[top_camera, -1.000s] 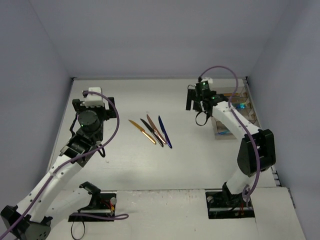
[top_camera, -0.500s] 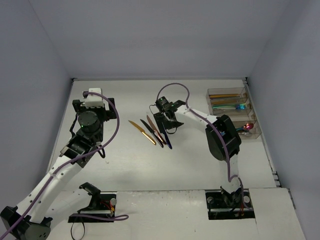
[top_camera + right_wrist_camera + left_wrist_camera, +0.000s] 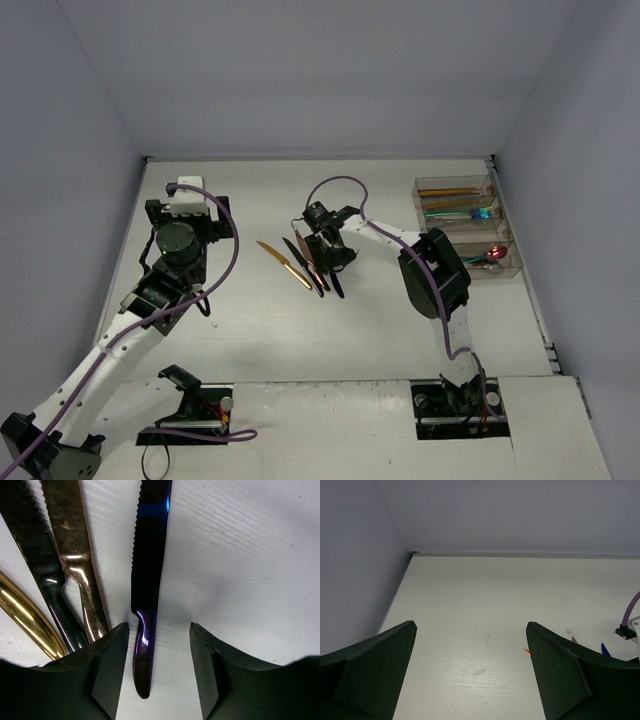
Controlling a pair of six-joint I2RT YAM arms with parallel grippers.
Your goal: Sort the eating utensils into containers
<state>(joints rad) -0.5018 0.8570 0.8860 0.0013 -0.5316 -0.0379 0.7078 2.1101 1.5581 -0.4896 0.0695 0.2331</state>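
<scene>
Out in the middle of the white table (image 3: 250, 330) four knives lie side by side, all slanting the same way. From left to right in the overhead view they are a gold knife (image 3: 25, 620), a black knife (image 3: 30, 555), a rose-gold knife (image 3: 70, 545) and a blue-purple knife (image 3: 150, 555).

The right gripper (image 3: 159, 626) is down over the right-hand end of that row with its fingers spread apart. The blue-purple knife's handle lies between them, nearer one finger than the other. Nothing is pinched (whether the closer finger actually touches the handle, I cannot tell). The other three knives lie outside the fingers, and the rose-gold handle runs under the edge of one.

The left gripper (image 3: 470, 627) hangs over the left part of the table, well apart from the knives, its fingers wide open and holding nothing. Under it is bare tabletop, with the far wall and corner beyond.

Against the right wall stands the row of clear trays (image 3: 518, 262), partly hidden by the right arm. The farthest compartment holds gold pieces (image 3: 447, 191) and the next one teal pieces (image 3: 458, 209). A magenta spoon (image 3: 492, 254) lies in a nearer compartment. The rest of what the trays hold is too small to make out.
</scene>
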